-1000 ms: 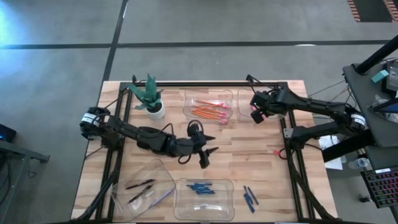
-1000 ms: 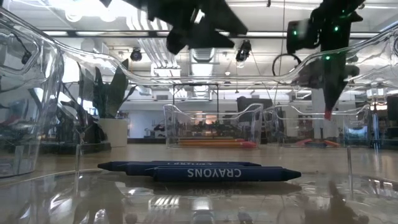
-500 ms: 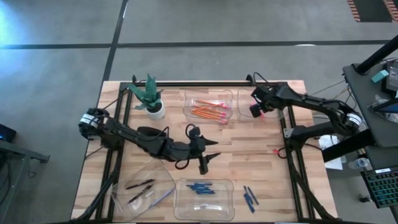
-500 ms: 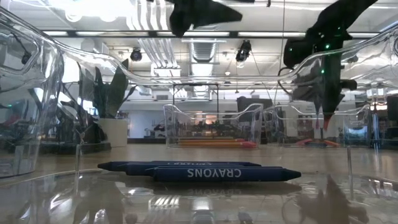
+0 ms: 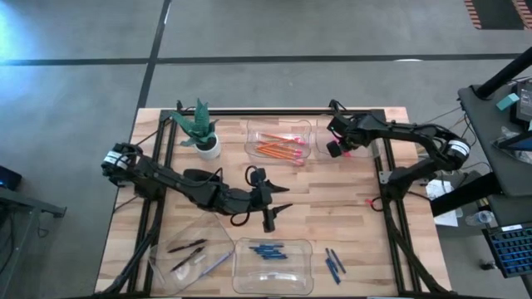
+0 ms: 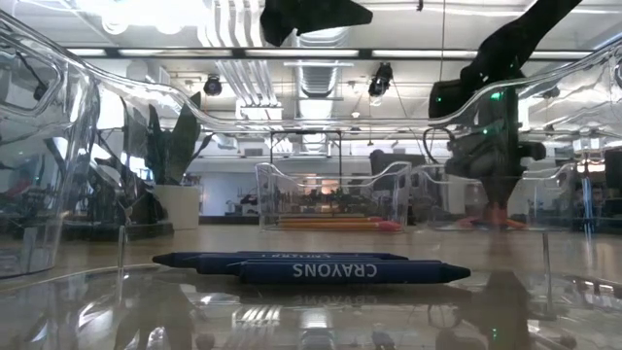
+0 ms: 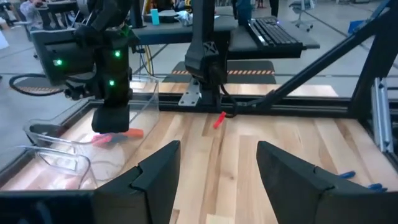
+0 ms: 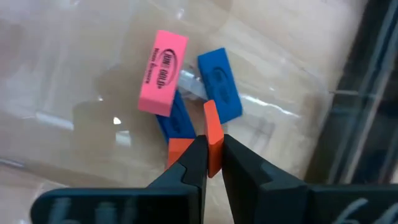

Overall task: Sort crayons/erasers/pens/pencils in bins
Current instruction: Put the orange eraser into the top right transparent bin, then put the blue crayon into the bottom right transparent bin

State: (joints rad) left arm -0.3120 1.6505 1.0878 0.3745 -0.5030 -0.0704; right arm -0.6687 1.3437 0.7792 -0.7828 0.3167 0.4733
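The right gripper hangs over the far right bin, jaws just opening around a small orange eraser. Below it in that bin lie a pink eraser with dark print too small to read and two blue erasers. The left gripper hovers mid-table, jaws released and empty. In the near bin, a dark-blue crayon reads "CRAYONS", upside down in the low view.
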